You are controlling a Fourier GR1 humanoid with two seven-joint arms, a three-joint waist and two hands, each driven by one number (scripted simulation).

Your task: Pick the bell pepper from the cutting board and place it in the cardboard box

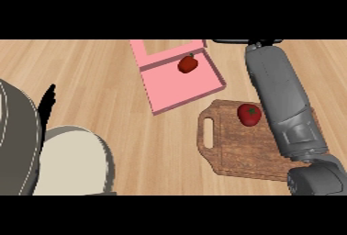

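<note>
Red and glossy, the bell pepper [249, 114] sits at the cutting board's [234, 147] one o'clock corner, beside the right forearm; light, firm-skinned, likely slippery, best grasped around its sides. Whether the hand's open, I cannot tell.

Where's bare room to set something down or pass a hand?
Free: the counter left of the pink box, and the cutting board below its red pepper. Crowded: the right forearm lies over the board's right side; another pepper sits in the box.

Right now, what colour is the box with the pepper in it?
Pink. The box shows best in the head view.
</note>
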